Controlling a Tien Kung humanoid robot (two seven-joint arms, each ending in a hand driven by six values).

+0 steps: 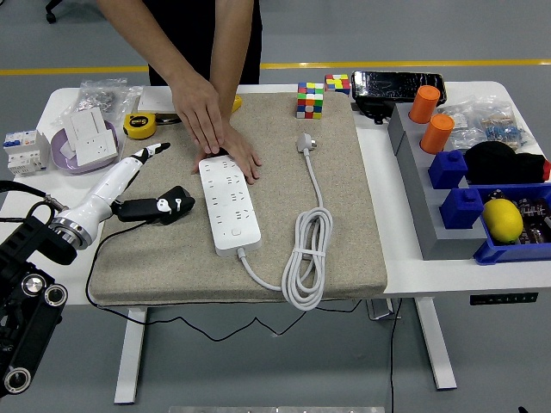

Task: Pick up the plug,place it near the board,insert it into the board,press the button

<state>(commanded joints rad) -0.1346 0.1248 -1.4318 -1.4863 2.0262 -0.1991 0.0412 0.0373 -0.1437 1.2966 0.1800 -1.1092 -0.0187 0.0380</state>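
A white power strip lies lengthwise on the beige mat. Its white cord is coiled to the right and ends in a white plug. A black plug with a thin black cable lies on the mat left of the strip. My left hand stretches out just above that plug, its fingers straight and holding nothing. At the strip's far end, a person's two hands press flat on the strip and the mat.
A yellow tape measure is on the mat's far left corner; left of the mat are a white socket in a purple dish and a breaker. Two puzzle cubes sit at the far edge. Grey and blue bins with orange cups and a lemon stand on the right.
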